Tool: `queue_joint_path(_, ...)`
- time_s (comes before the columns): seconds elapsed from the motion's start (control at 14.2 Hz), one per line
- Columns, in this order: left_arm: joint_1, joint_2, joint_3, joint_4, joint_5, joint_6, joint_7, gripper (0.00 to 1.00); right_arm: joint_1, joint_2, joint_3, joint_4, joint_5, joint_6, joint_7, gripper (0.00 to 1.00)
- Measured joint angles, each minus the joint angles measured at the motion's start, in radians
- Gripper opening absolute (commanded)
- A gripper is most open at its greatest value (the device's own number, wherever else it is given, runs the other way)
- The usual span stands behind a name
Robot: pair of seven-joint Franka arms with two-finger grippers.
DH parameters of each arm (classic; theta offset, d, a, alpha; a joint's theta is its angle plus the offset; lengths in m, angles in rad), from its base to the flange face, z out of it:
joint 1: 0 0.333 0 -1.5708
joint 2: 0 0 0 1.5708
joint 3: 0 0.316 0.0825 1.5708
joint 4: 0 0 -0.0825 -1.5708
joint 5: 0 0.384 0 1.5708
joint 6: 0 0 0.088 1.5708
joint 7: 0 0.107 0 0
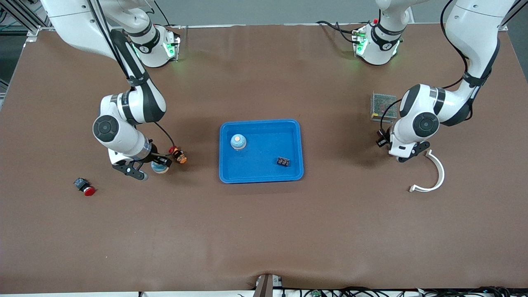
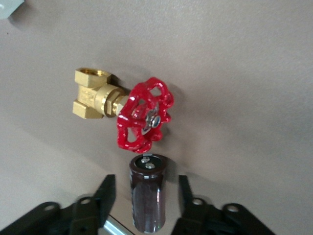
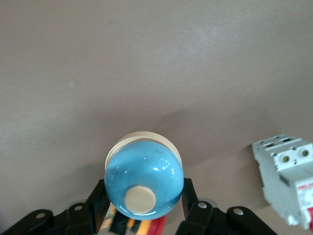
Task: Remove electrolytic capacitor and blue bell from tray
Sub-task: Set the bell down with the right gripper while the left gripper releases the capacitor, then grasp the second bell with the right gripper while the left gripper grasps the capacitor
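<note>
Pushbutton (image 1: pixel 84 186), red cap, lowest on the table, toward the right arm's end, at 8 o'clock from the right gripper

Right gripper (image 3: pixel 144 191): low over the table, fingers (image 3: pixel 188 193) clamped on either side of the bell (image 3: pixel 144 183), blue dome with a cream knob; whether the bell touches the table cannot be told

Small object, red, black and orange, at 1 o'clock from the bell, just beside it

Breaker (image 3: pixel 286 176), white, seen in the right wrist view only, near the bell

Tray (image 1: pixel 260 178), blue, mid-table; second bell (image 1: pixel 238 141) inside at 10 o'clock, black part (image 1: pixel 283 161) inside at 4 o'clock

Mesh box (image 1: pixel 383 106), at 11 o'clock from the left wrist

Left gripper (image 2: pixel 146 188): fingers (image 2: pixel 105 193) spread, a gap on each side of the capacitor (image 2: pixel 146 196), dark cylinder between them, not gripped, terminals facing a brass valve (image 2: pixel 124 110) with a red handwheel

Bracket (image 1: pixel 434 177), white arc, at 5 o'clock from the left wrist
</note>
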Motion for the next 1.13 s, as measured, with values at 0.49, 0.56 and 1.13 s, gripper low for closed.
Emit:
queue_joint_path(0.49,-0.01,-0.002,-0.081,0.142,0.0,-0.1,-0.123,1.0,-0.041,0.0,0.0,-0.048,0.0,0.087,-0.077,0.0)
queue_joint_path(0.56,-0.014,-0.003,-0.105,0.173,0.0,-0.125,-0.164,1.0,-0.048,0.0,0.0,-0.054,0.0,0.103,-0.082,0.0)
queue_joint_path(1.13,-0.168,0.044,-0.172,0.337,-0.026,-0.148,-0.6,1.0,-0.058,0.045,0.001,-0.088,0.0,0.225,-0.091,0.0)
